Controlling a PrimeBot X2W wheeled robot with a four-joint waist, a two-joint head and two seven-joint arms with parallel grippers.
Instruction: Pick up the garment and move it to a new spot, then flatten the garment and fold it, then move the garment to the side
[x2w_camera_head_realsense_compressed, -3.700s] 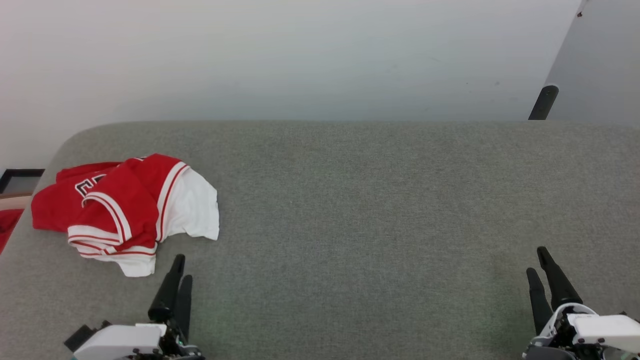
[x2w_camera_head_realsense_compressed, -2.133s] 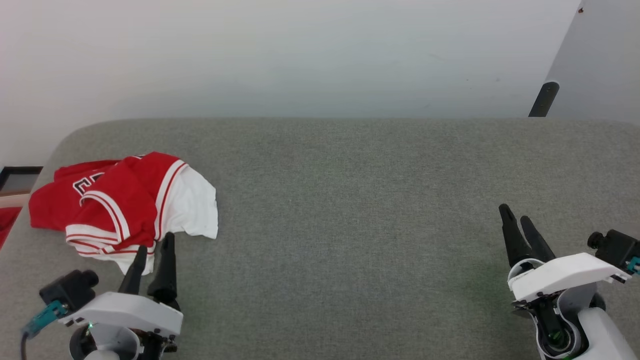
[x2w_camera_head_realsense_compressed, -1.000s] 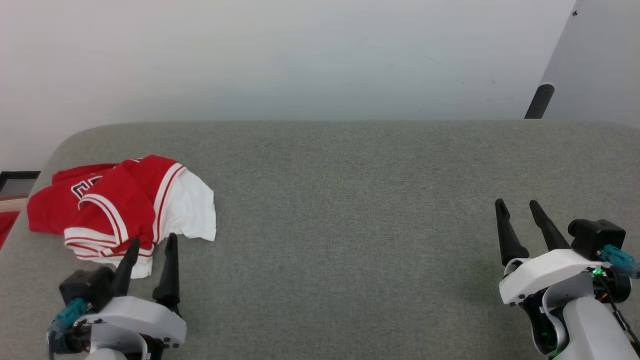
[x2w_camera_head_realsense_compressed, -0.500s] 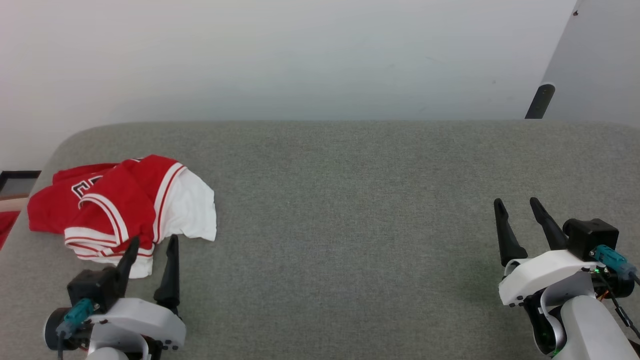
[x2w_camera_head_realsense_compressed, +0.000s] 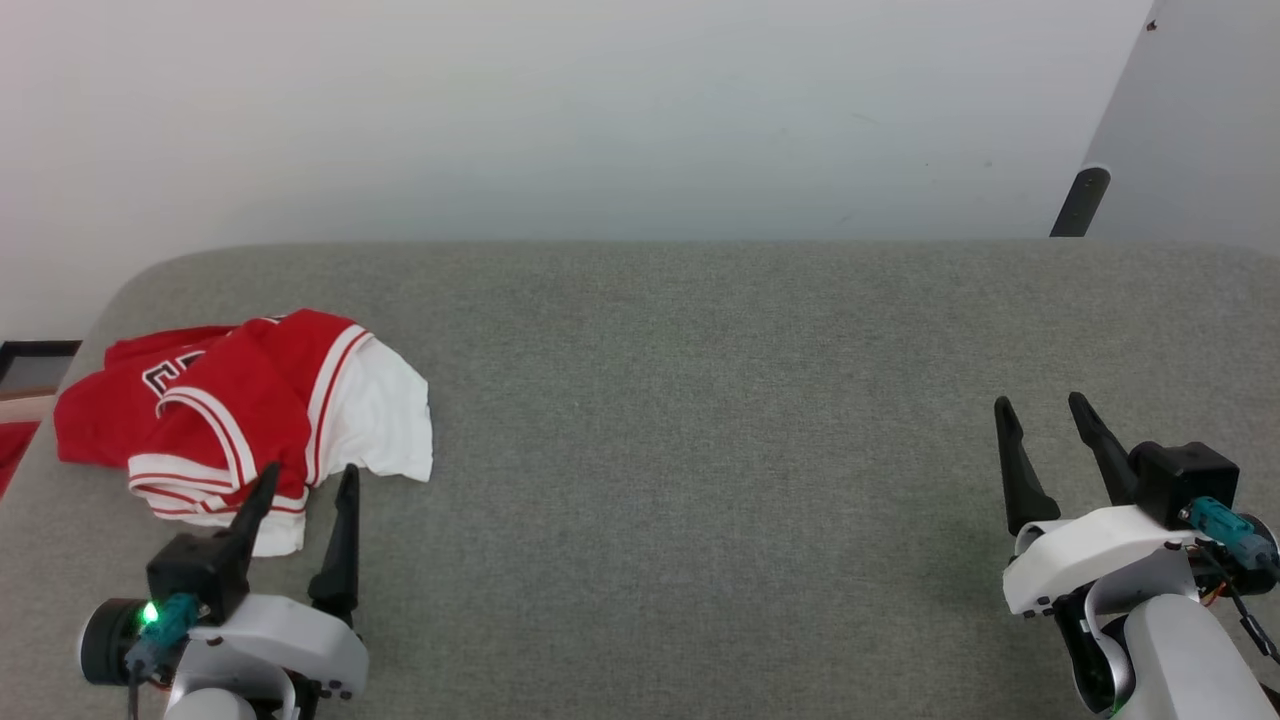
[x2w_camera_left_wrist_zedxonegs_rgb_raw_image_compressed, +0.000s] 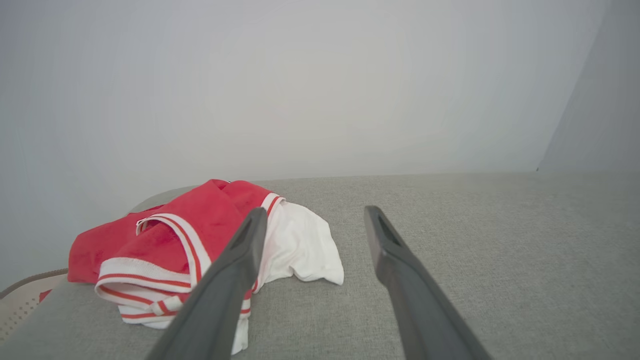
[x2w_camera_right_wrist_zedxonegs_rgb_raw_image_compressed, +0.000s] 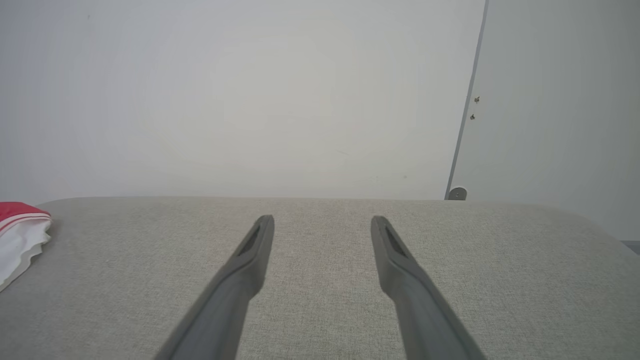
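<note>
Grey tabletop (x2w_camera_head_realsense_compressed: 700, 450) bears the crumpled garment (x2w_camera_head_realsense_compressed: 240, 410), and the left tool (x2w_camera_head_realsense_compressed: 310, 472), having come up still spread wide, now hovers empty at the garment's near hem, the right tool (x2w_camera_head_realsense_compressed: 1040, 402) equally wide well right of it, so pick-up looks next.

Bright even light, soft faint shadows, sharp focus, wrist views curved at edges

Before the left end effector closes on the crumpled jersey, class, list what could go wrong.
The garment lies bunched in layers, so the left end effector may pinch several folds or just its sleeve. It sits near the left edge of the grey surface; a drag could slip it off.
</note>
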